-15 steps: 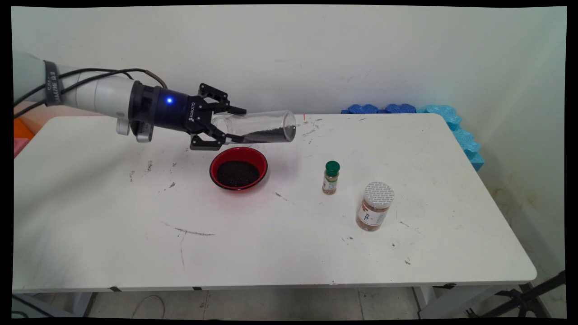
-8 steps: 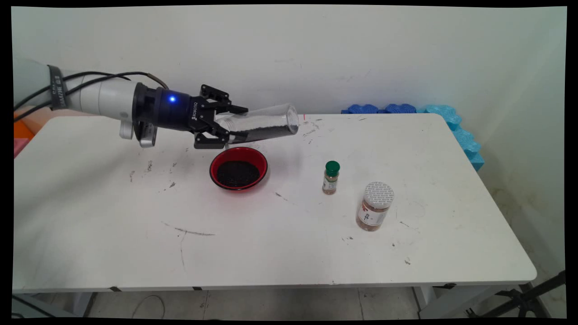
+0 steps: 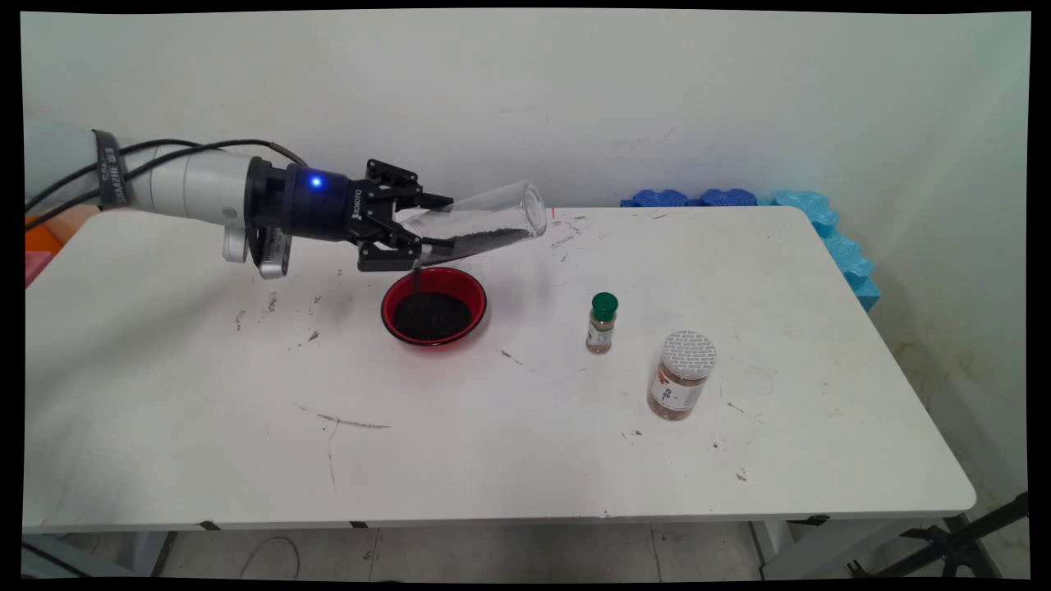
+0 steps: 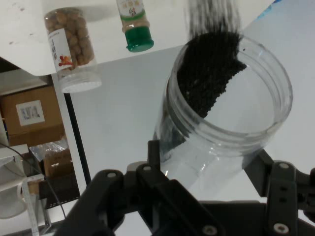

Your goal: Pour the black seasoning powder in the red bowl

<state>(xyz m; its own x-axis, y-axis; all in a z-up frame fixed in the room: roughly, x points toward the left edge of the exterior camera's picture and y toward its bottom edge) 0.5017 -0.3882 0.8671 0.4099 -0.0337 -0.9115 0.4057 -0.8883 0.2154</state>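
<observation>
Main view: I see the gripper (image 3: 423, 232) clamped on a clear jar (image 3: 480, 222), held above the table (image 3: 493, 443), mouth end low over the red bowl (image 3: 433, 305), base tilted up to the right. Black grains line the jar's lower side; a thin stream drops into the bowl, which holds a black heap. Right of the bowl: small green-capped bottle (image 3: 602, 322), then a white-lidded jar (image 3: 681, 375) w/ brown contents, both upright.

Hand view: I see the clear jar (image 4: 224, 105) betw. the fingers (image 4: 160, 169), jaws closed on it, grains spilling from its rim. The bottle (image 4: 134, 25) and the lidded jar (image 4: 70, 48), holding brown balls, are beyond.
</observation>
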